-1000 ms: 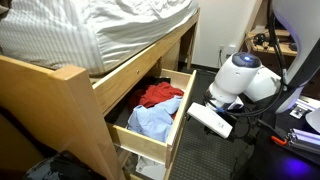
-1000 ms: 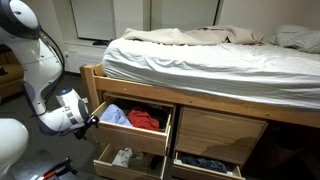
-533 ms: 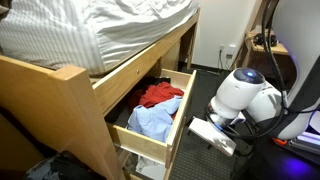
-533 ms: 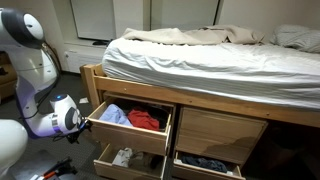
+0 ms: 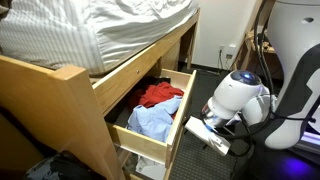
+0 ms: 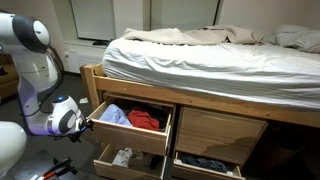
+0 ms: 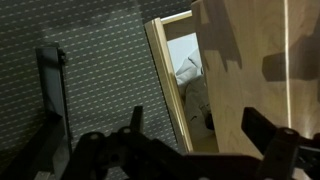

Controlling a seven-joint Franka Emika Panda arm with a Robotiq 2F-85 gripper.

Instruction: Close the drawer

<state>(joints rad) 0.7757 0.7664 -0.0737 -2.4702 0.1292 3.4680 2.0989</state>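
The drawer (image 5: 178,124) is a deep pale pine one under the bed, pulled out, with red and light-blue clothes (image 5: 152,108) inside. It also shows in an exterior view (image 6: 130,139). My gripper (image 5: 198,128) hangs low just outside the drawer's flat front panel, close to it; I cannot tell if it touches. An exterior view shows the gripper (image 6: 90,122) at the drawer's left front corner. In the wrist view my gripper (image 7: 200,125) is open, its dark fingers spread before the pale front panel (image 7: 255,70).
A lower pale drawer with white cloth (image 6: 124,158) stands open beneath it, also in the wrist view (image 7: 186,70). Another lower drawer (image 6: 205,164) is open at the right. The bed frame post (image 5: 75,110) and dark carpet (image 7: 95,70) lie nearby.
My arm has dropped lower and shifted along the drawer's front. The drawer has not moved.
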